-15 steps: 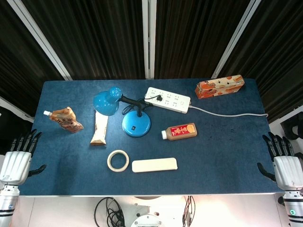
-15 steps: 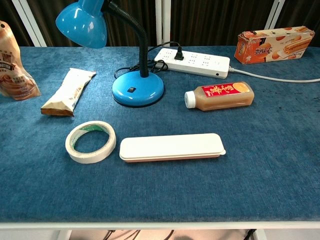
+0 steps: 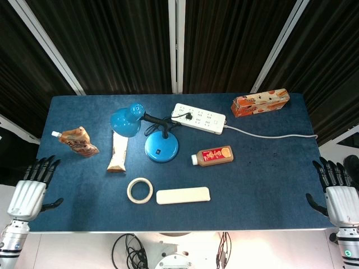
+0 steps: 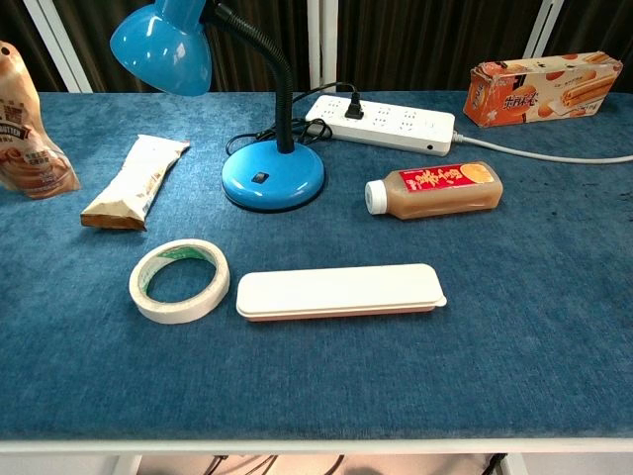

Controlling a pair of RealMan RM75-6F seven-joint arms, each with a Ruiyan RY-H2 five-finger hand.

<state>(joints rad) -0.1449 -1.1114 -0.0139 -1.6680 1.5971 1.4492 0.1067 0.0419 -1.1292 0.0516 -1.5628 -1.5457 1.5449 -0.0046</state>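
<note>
My left hand (image 3: 31, 189) hangs at the table's front left corner, fingers spread, holding nothing. My right hand (image 3: 338, 195) sits at the front right edge, also spread and empty. Neither hand shows in the chest view. On the blue table (image 3: 269, 179) lie a tape roll (image 3: 139, 190) (image 4: 179, 280), a long white case (image 3: 183, 195) (image 4: 338, 291), a brown drink bottle (image 3: 212, 156) (image 4: 433, 189) on its side, and a blue desk lamp (image 3: 159, 144) (image 4: 272, 174). The left hand is nearest the brown spouted pouch (image 3: 76, 141) (image 4: 28, 141).
A white power strip (image 3: 198, 118) (image 4: 381, 122) with a plugged-in cord lies at the back, its cable (image 3: 269, 135) running right. An orange snack box (image 3: 261, 102) (image 4: 544, 86) is at the back right. A wrapped snack bar (image 3: 118, 151) (image 4: 136, 181) lies left of the lamp.
My left hand has shifted slightly right and toward the table's front corner. The right hand has stayed where it was. Nothing on the table has moved.
</note>
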